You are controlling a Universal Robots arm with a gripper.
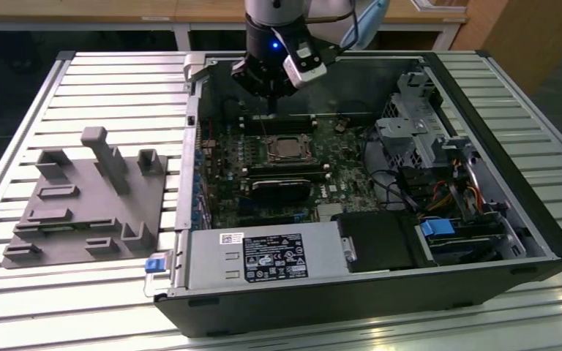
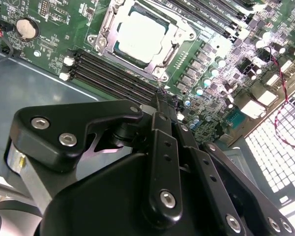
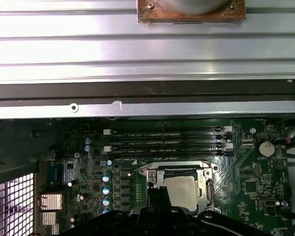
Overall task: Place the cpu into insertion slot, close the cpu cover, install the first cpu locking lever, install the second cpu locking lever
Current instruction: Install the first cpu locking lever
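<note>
- The black linkage-fingered gripper [image 2: 160,98] hangs over the board, and its fingertips look pressed together with nothing between them: clenched and empty, by my reading.
- The small flat square cpu with the silver-grey metal top [image 2: 140,34] is down in the square insertion slot with the thin silvery rim [image 1: 286,149], lying level.
- The thin silvery square-framed cpu cover [image 2: 104,30] lies flat around the chip's edges, and the metal top shows through its cut-out. I'd call it closed.
- Thin metal rods run along the socket's sides. I cannot tell whether they are latched.
- Here's the relation that matters: in the exterior view the gripper sits towards the case's far wall and the socket lies on the near side of it, close by but not under the tips.
- In the second wrist view the long narrow black memory slots [image 2: 113,73] lie between fingertips and socket, running parallel to the socket's nearest edge.
- The chip is square, so it has no long axis. Only the rods and the slots give a direction.
- For materials, there's a matte green motherboard [image 2: 54,19] crowded with small capacitors, smooth reflective metal on chip and frame, and hard black plastic on the slots.
- All this sits in an open black computer case [image 1: 359,300] on a pale slatted metal table [image 1: 96,80], with a grey moulded fixture [image 1: 85,197] well apart at the exterior view's left.
</note>
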